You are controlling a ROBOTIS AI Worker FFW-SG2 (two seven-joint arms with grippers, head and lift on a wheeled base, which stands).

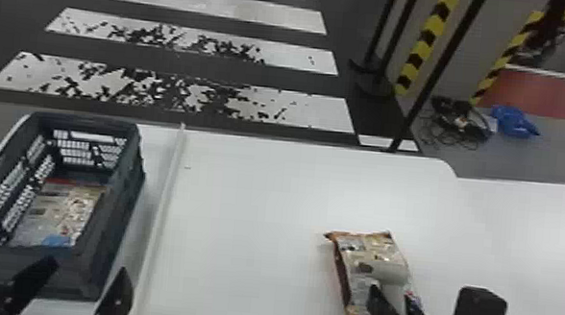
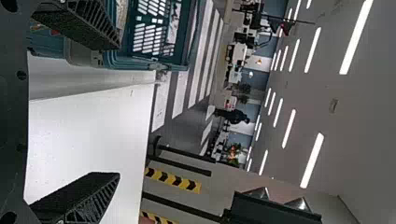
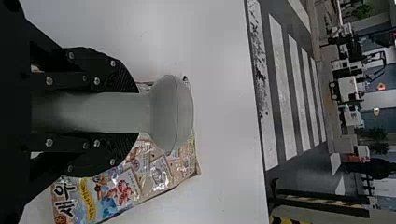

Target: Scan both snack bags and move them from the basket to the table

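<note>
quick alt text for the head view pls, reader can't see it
A robot's right hand holds a pale grey scanner over a snack bag on a white table. Its open left hand is at the near end of a dark basket, where a second bag lies.

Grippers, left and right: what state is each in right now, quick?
Left gripper: open, fingers wide apart, holding nothing.
Right gripper: closed on the handle of the scanner.
</note>
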